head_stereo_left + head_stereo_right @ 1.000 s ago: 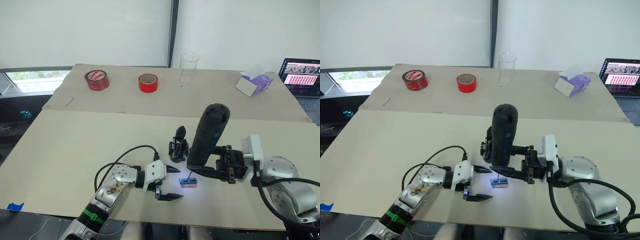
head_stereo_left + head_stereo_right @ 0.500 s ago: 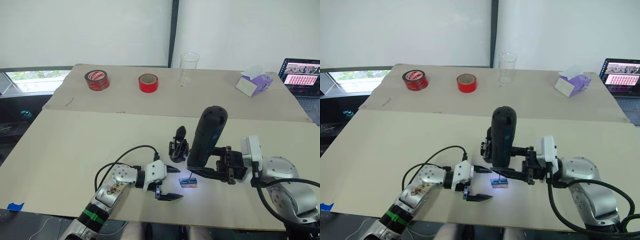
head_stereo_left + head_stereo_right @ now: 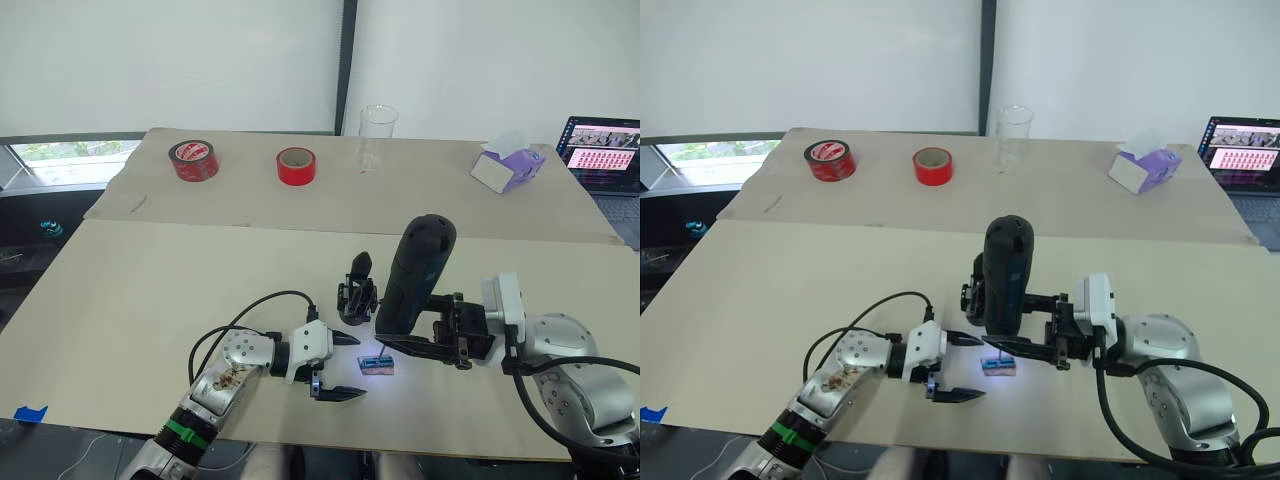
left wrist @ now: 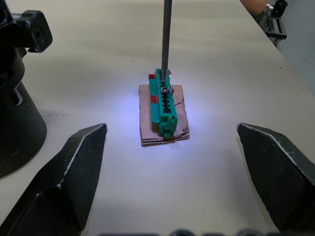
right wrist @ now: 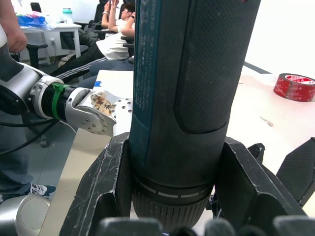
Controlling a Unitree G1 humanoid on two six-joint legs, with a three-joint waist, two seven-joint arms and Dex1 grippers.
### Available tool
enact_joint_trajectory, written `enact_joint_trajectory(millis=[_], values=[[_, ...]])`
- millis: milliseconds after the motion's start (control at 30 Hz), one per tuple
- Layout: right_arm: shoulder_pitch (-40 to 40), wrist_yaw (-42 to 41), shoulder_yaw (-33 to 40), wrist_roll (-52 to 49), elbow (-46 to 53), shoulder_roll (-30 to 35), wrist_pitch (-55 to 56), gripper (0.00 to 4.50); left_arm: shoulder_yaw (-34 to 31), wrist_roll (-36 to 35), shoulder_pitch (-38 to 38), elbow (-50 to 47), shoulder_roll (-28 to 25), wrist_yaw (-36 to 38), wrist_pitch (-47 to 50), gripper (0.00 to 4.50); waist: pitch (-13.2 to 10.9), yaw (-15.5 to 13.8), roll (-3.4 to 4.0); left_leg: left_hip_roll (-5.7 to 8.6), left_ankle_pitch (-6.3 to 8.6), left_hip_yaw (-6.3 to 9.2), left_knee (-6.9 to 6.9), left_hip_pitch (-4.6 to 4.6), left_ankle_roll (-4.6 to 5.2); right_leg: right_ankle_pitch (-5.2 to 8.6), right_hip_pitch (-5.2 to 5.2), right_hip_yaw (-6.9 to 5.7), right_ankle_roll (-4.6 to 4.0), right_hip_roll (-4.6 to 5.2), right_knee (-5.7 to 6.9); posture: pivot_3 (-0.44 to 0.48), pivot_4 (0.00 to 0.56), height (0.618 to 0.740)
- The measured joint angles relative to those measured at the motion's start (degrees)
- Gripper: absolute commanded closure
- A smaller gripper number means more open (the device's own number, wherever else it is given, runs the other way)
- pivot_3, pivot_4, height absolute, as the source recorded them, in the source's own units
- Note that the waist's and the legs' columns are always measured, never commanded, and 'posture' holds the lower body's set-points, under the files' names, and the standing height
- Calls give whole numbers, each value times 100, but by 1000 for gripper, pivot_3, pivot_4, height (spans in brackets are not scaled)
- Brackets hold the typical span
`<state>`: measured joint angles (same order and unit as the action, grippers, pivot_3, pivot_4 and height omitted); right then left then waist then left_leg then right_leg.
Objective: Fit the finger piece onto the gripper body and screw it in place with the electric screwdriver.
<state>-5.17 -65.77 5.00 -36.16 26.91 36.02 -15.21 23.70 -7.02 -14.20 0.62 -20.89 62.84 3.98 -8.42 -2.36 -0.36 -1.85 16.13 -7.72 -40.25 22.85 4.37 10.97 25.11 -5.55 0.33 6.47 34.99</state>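
My right gripper [image 3: 402,336] is shut on the electric screwdriver [image 3: 414,272], a thick black cylinder held nearly upright. Its thin bit [image 4: 166,44] points down onto a screw in a small green block [image 4: 163,104] on a brown pad. Just behind the block on the table stands the gripper body [image 3: 355,294], black, with an upright pointed finger. A loose finger piece is out of view. My left gripper [image 3: 352,367] rests low on the table left of the block, open, its two black fingers [image 4: 74,172] spread to either side of it. The screwdriver's light shines on the block.
Along the far table stand two red tape rolls [image 3: 194,159] [image 3: 296,166], a clear cup [image 3: 377,135] and a purple-and-white tissue box [image 3: 508,165]. A laptop [image 3: 603,150] sits at the far right. People sit in the background of the right wrist view.
The screwdriver has sunk very slightly over the green block. The left gripper and the gripper body have stayed where they were.
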Motion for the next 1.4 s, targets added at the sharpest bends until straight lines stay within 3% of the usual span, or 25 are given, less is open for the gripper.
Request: enact_joint_trajectory(millis=[1400], values=[[-22,32,-112,-16,-26,-6,1,2566,-11,-18,282,-157,-130,-79,-283,53,1,32,2,-3,0,-1,2,-3,-1,-10,1,-2,-16,-4,2,0,150,740]])
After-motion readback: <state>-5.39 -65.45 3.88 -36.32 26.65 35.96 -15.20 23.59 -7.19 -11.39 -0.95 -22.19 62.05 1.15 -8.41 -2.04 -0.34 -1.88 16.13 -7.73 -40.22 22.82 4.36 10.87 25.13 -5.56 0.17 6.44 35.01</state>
